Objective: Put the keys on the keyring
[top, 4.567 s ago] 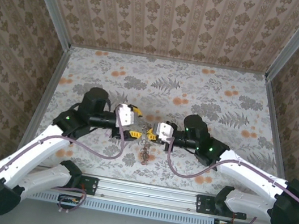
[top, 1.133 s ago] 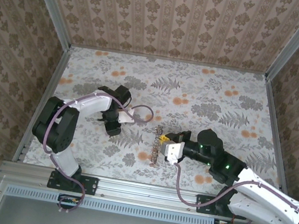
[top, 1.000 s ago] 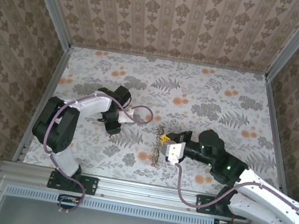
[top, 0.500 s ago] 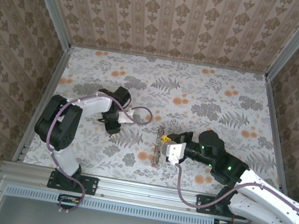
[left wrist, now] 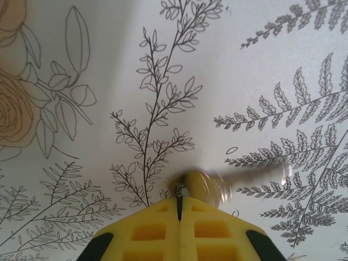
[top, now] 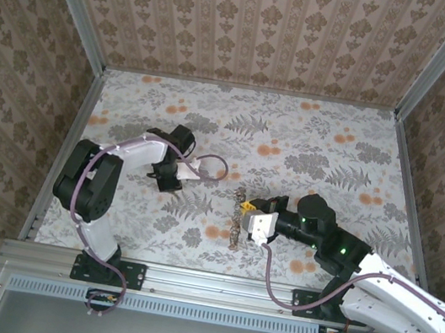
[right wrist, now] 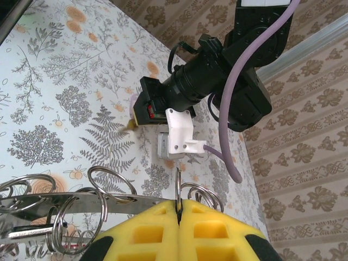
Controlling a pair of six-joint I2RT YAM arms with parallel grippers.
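My right gripper [right wrist: 178, 205] is shut on a thin metal keyring [right wrist: 178, 184] that stands upright between its yellow pads. Several more wire rings and a flat metal strip [right wrist: 65, 202] hang with it. From above, this bunch [top: 236, 224] hangs above the table just left of the right gripper [top: 244, 212]. I cannot pick out single keys in it. My left gripper [left wrist: 179, 200] is shut and points down at the cloth near the left middle of the table [top: 162, 180]. A small blurred ring-like thing [left wrist: 209, 187] sits right at its tips. Whether it is pinched I cannot tell.
The floral tablecloth [top: 321, 140] is boxed in by patterned walls with metal corner posts [top: 74, 5]. The left arm's purple cable [top: 214, 165] loops over the table between the two grippers. Open cloth stretches across the far half.
My left gripper's jaws have closed in the last half second, and a small thing at its tips is blurred with motion. The right gripper has stayed shut on its ring and hardly moved.
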